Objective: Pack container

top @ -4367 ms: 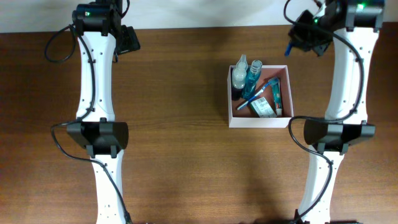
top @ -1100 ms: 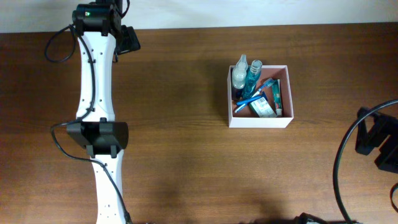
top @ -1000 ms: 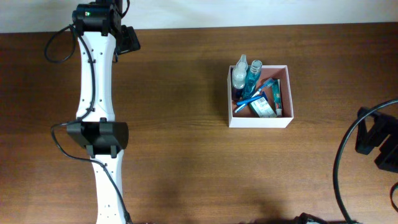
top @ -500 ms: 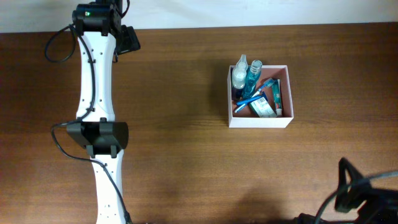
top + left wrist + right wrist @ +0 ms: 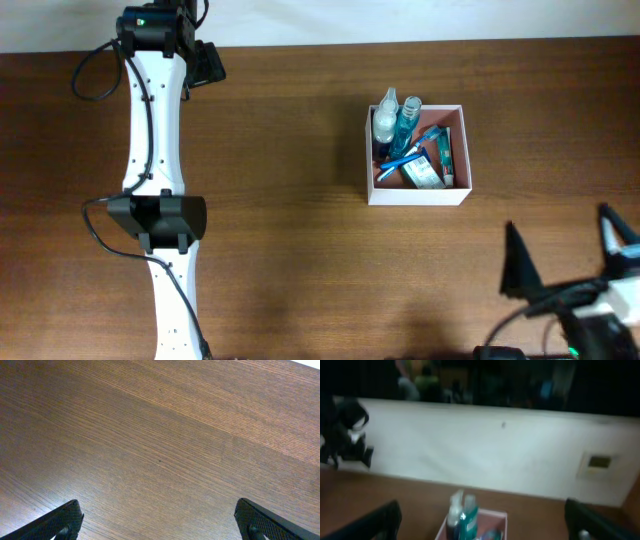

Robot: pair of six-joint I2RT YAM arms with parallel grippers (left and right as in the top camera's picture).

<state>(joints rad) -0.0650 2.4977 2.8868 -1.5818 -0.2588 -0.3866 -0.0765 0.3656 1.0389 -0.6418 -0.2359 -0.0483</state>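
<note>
Two bottles stand in the far left corner of the container: a clear spray bottle and a blue bottle. A blue toothbrush, a green tube and a small packet lie across its reddish-pink floor. Only bare wooden table lies between the box and either arm. The container sits right of centre, toward the far edge, with its open top upward and its walls square to the table edges. Being square, it has no marked long axis. The right gripper is at the near right, well apart from the box, jaws spread wide and empty. Its blurred wrist view looks over the container toward a white wall. The left gripper hangs over bare wood at the far left, jaws likewise wide and empty.
</note>
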